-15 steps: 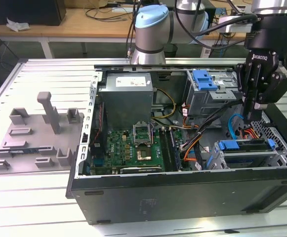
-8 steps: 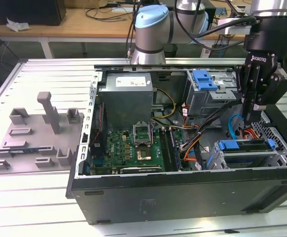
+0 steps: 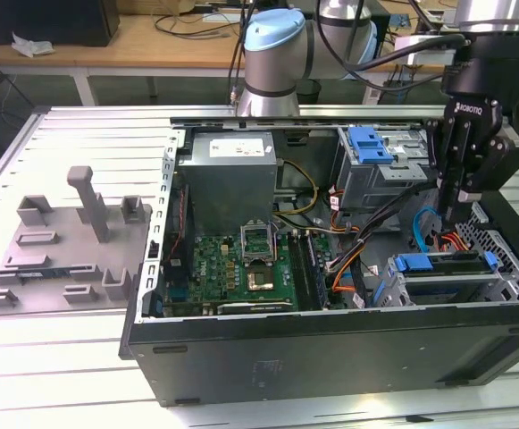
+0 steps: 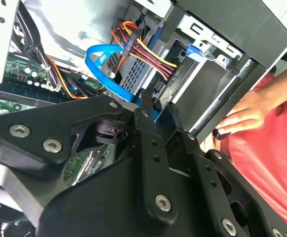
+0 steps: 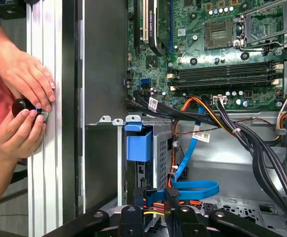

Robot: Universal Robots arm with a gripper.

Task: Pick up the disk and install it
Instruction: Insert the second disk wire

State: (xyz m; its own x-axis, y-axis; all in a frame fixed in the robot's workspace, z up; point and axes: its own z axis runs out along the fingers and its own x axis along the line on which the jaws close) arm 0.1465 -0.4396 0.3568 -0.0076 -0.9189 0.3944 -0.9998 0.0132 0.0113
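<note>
Hanging over the drive cage, the claw is pointed down at a slant. It is partly open. The disk is judged to be already seated in the cage, directly beneath the claw and near it. Its long axis is laid level, crosswise to the claw's downward line. In the first wrist view its blue tab is seen just ahead of the claw.

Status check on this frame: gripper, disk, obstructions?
Gripper low inside the case, over the drive cage. Disk in the cage, blue carrier showing. Cables close by; person's hands at case edge.
</note>
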